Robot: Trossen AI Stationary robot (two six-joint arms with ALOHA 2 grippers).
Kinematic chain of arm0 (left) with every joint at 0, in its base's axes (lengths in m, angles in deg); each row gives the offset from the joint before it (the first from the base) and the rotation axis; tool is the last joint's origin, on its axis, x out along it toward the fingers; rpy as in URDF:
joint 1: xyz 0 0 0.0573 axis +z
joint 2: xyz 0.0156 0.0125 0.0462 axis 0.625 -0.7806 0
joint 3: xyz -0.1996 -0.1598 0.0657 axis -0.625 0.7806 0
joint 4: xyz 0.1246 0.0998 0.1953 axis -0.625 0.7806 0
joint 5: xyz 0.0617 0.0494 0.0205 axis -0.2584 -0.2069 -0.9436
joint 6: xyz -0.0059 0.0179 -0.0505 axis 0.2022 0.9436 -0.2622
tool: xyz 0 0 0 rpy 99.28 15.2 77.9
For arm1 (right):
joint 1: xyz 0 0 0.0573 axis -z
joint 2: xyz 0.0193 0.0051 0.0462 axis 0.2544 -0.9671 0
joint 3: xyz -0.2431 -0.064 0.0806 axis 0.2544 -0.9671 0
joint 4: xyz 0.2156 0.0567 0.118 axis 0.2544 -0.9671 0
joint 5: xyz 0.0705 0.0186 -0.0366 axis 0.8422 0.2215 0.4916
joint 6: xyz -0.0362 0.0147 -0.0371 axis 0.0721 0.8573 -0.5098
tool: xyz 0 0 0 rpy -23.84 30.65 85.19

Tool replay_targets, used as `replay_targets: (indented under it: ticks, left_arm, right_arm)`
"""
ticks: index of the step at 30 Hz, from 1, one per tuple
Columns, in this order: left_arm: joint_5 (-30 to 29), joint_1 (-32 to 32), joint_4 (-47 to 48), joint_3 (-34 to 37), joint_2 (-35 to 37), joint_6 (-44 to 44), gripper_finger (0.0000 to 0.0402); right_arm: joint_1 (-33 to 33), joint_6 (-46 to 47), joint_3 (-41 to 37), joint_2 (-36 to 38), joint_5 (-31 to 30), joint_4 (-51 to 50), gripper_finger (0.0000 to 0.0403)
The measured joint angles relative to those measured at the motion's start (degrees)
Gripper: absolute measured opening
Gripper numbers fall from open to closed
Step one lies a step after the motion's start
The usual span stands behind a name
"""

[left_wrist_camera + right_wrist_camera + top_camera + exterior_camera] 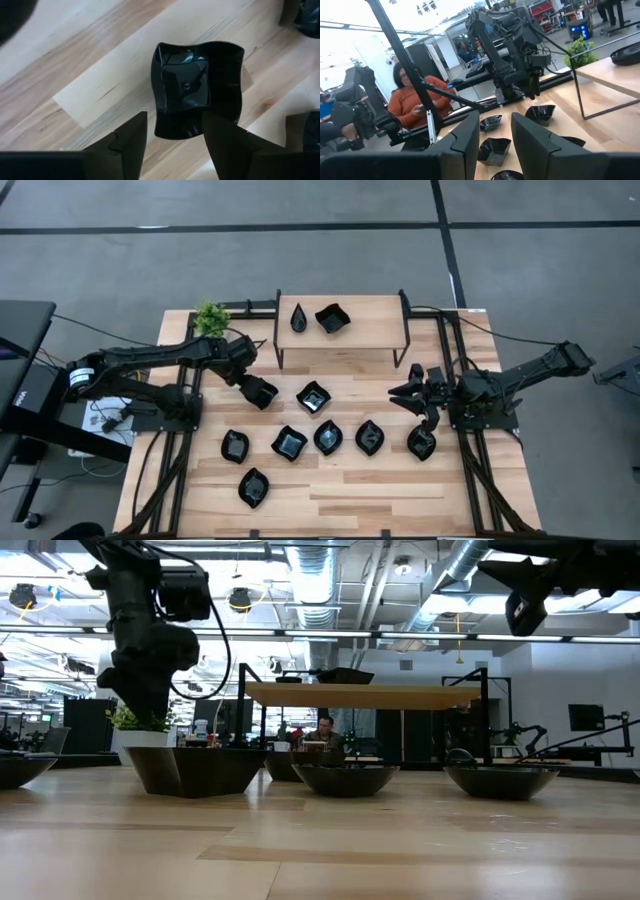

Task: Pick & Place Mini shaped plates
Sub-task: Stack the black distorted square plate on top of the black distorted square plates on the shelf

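ok so starting on my left side: my left gripper is hanging right over a wavy-edged square plate near the left end of the raised shelf; fingers partly open, one on each side of the plate's near edge, nothing held; the plate sits flat on the wooden table, and in the low view it shows just under my arm, touching the boards; the little green plant is behind my arm at the table's back left corner.

Moving along: the rest of the mini shaped plates are scattered over the middle of the table; another square one sits just right of my left gripper, then a loose row across the middle, and one oval sits alone toward the front; two more are up on the shelf, a narrow teardrop and a square beside it.

Right side: my right gripper is parked above the table near the shelf's right leg, fingers partly apart and empty; a plate lies just in front of it; past my right fingers there's a person in an orange top sitting beyond the table.
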Motion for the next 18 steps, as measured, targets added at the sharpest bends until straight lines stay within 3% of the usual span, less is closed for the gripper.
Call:
replay_targets:
  ticks: [6, 11, 15, 18]
  left_arm:
    - [0.22, 0.0, -0.34, 0.11, 0.0, -0.02, 0.0188]
    - [0.22, 0.0, -0.87, 0.11, 0.0, -0.02, 0.018]
    - [0.24, 0.0, -1.17, 0.11, 0.0, -0.02, 0.0177]
    - [0.24, 0.0, -1.26, 0.11, 0.0, -0.02, 0.0175]
  right_arm:
    - [0.07, 0.86, 0.0, 0.01, -0.98, -0.57, 0.0108]
    - [0.11, 10.73, 0.0, -0.01, -1.23, -1.33, 0.0108]
    - [0.15, 10.19, -0.09, 2.38, -1.83, -0.6, 0.0108]
    - [0.13, 3.98, -0.07, 8.33, -1.24, 0.53, 0.0108]
